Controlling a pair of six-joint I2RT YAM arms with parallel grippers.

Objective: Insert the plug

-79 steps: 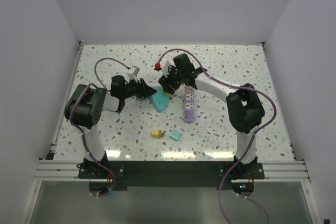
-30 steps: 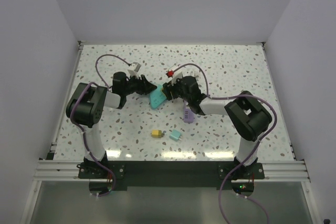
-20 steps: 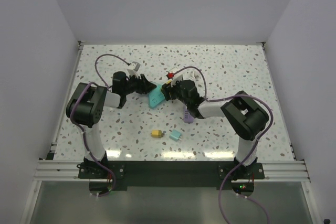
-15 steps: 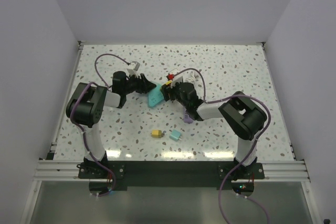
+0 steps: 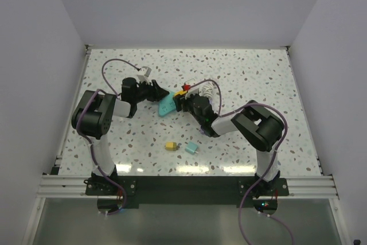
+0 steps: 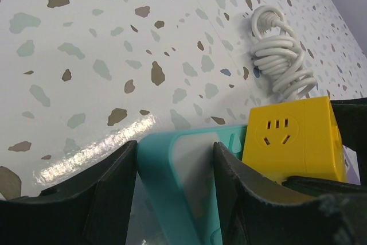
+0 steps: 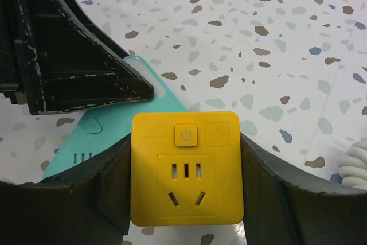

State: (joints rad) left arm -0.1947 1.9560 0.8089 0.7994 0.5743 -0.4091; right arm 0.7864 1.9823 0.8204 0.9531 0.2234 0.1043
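A teal power strip (image 5: 166, 106) lies tilted on the table, and my left gripper (image 5: 162, 93) is shut on its far end. In the left wrist view the strip (image 6: 192, 159) sits between both fingers (image 6: 114, 187). My right gripper (image 5: 182, 100) is shut on a yellow cube adapter (image 5: 180, 92) right beside the strip. In the right wrist view the cube (image 7: 186, 167) fills the jaws with its socket face toward the camera, over the teal strip (image 7: 109, 136). The cube also shows in the left wrist view (image 6: 292, 133), touching the strip's edge.
A coiled white cable (image 5: 205, 89) lies behind the right gripper, also seen in the left wrist view (image 6: 281, 67). A small yellow plug (image 5: 171, 146) and a small teal plug (image 5: 191, 148) lie near the front. A purple strip (image 5: 204, 129) is mostly hidden under the right arm.
My right gripper has turned with the yellow cube beside the teal strip. The right arm now covers the purple strip. The left gripper barely shifted.
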